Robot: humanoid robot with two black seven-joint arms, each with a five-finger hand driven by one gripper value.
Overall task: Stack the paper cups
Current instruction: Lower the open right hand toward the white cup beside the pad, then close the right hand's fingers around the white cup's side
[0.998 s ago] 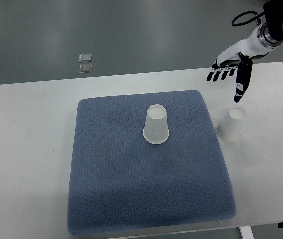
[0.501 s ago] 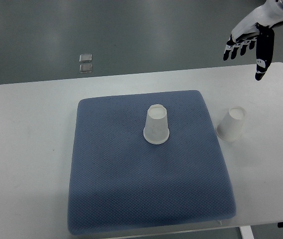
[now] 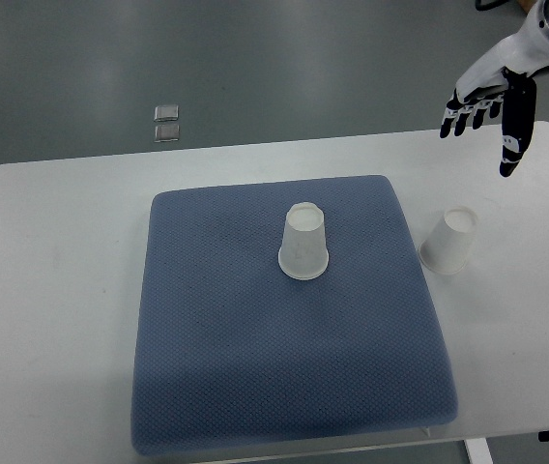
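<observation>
Right hand point(image 3: 492, 92) raised slightly, fingers spread | both paper cups point(image 3: 303, 244) point(image 3: 448, 242) upside-down, unstacked

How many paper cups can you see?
2. One paper cup stands upside down on the blue mat. The other paper cup sits on the white table, right of the mat. None looks hidden.

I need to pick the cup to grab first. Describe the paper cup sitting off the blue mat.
The white paper cup stands upside down on the white table, just past the blue mat's right edge, its narrow base up and wider rim down. It looks plain and undented. Nothing touches it; the right hand hovers open beyond it.
</observation>
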